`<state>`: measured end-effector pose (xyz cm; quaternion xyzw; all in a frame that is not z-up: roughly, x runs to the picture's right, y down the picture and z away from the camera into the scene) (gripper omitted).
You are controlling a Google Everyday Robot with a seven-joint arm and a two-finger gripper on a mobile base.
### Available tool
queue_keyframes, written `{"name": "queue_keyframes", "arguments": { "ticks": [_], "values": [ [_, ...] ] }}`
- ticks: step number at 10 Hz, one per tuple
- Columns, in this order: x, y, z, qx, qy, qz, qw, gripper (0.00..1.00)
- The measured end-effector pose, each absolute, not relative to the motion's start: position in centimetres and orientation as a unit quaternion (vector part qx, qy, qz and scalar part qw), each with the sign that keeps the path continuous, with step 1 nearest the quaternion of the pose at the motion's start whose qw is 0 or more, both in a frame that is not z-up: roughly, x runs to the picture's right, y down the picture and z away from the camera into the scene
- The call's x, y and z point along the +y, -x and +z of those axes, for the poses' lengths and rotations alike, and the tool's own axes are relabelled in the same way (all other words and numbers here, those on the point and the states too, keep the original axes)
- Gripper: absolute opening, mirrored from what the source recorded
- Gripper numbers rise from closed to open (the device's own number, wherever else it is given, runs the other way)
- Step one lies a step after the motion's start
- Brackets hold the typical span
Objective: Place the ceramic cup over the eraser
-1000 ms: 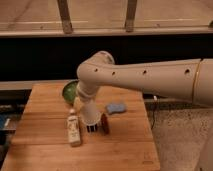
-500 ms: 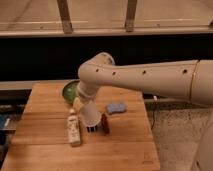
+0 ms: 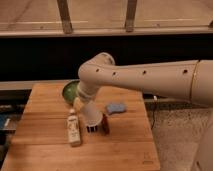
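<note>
The off-white ceramic cup [image 3: 91,115] is at the end of my arm, wider end down, just above the table. My gripper [image 3: 86,104] is at the cup's top, mostly hidden by the wrist, and opening. The eraser [image 3: 92,128], a small dark block with thin white stripes, lies directly under the cup's lower rim. The cup's rim is at or just over the eraser's top.
A white labelled bottle [image 3: 74,129] lies left of the cup. A reddish-brown narrow item [image 3: 105,123] stands close on the right. A light blue pad [image 3: 115,108] lies behind it. A green bowl [image 3: 70,91] sits at the back of the wooden table [image 3: 45,150].
The cup and gripper have barely moved; they stay over the eraser.
</note>
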<state>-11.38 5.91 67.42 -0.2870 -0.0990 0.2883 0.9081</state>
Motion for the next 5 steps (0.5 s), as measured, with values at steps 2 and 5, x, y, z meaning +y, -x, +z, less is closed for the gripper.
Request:
{"name": "queue_keyframes", "arguments": {
  "ticks": [2,5],
  "values": [
    [5.9,11.37,67.42,-0.099,0.287,0.288,0.908,0.8],
    [5.88,11.38,67.4,-0.099,0.287,0.289,0.908,0.8]
  ]
}}
